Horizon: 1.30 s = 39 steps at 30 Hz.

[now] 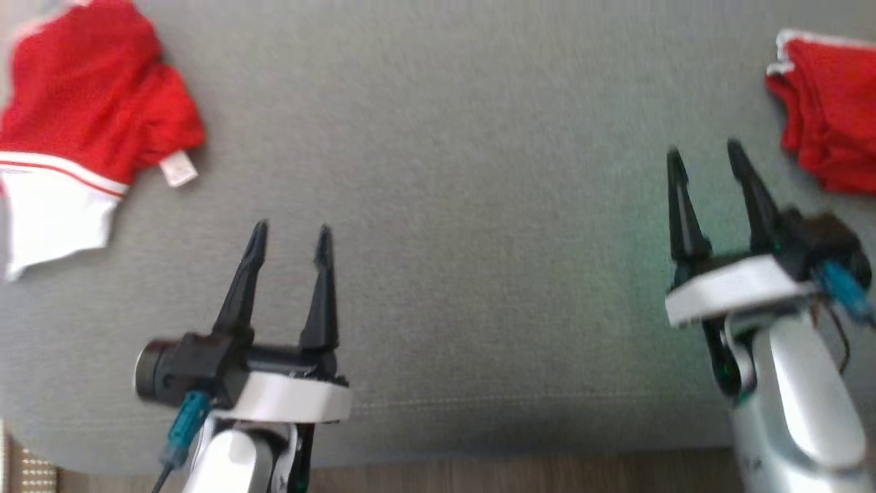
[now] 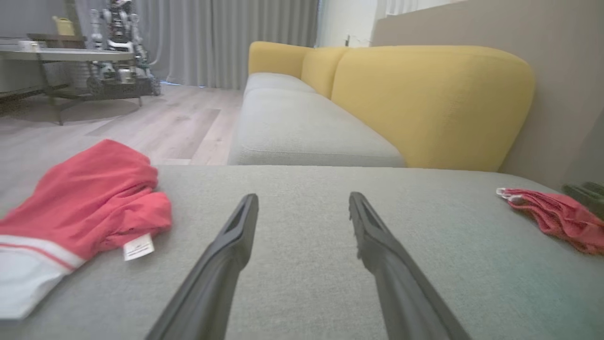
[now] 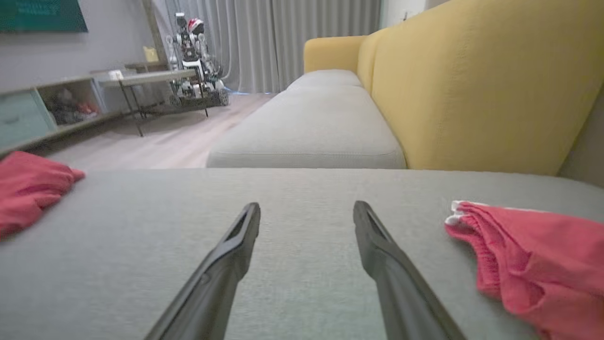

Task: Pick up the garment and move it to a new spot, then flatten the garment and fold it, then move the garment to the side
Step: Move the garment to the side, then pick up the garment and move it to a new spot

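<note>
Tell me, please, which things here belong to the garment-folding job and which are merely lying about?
Job: red-and-white garment, red garment, grey cushion beneath them, left hand and right hand, both open.
Lying about: yellow sofa back, grey sofa seat, table, second robot, curtains.

Seat cushion (image 1: 445,137): grey woven cloth, matt, fine-grained. Left garment (image 1: 89,89): red mesh-like cloth, smooth white hem. Right garment (image 1: 831,109): same red cloth. Left gripper fingers (image 1: 241,287): matt black plastic. Right forearm (image 1: 801,383): glossy silver shell. Near floor (image 1: 513,472): wood-look planks.
</note>
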Motion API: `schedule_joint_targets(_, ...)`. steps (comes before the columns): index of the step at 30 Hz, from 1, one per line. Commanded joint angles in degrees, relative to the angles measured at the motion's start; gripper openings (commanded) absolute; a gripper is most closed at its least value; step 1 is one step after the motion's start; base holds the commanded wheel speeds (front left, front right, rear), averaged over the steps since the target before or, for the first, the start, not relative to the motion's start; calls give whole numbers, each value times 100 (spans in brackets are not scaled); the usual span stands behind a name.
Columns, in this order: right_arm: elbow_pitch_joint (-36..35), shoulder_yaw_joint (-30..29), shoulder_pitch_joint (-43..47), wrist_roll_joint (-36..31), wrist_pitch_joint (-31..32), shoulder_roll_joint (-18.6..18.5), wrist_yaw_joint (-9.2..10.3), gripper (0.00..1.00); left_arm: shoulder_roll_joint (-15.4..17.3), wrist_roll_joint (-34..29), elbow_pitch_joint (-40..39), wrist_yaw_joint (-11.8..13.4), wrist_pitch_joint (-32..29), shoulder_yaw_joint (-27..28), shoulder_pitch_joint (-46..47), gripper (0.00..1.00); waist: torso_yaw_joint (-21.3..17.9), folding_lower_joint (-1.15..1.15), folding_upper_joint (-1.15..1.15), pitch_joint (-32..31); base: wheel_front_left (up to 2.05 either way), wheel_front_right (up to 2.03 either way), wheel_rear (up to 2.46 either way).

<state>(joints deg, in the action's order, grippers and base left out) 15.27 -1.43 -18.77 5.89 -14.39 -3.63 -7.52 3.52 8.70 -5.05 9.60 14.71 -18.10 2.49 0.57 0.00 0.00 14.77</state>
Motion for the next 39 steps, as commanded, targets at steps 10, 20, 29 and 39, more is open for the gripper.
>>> schedule_joint_targets(10,-1249,241,1428,308,-60,73,3,100,-42,-99,-160,-239,29,478,-577,100,302,0,0,-896,0,0,0)
schedule_joint_targets(20,-1368,406,2375,377,-61,74,3,100,-62,-136,-235,-255,29,777,-1289,100,181,0,0,-1430,0,0,0)
schedule_joint_targets(29,-1391,375,2509,433,-61,75,3,100,-63,-166,-193,-251,29,762,-1419,100,89,0,0,-1611,0,0,0)
schedule_joint_targets(39,-1380,353,2567,384,-61,75,3,100,-64,-213,-126,-248,29,778,-1419,100,92,0,0,-1667,0,0,0)
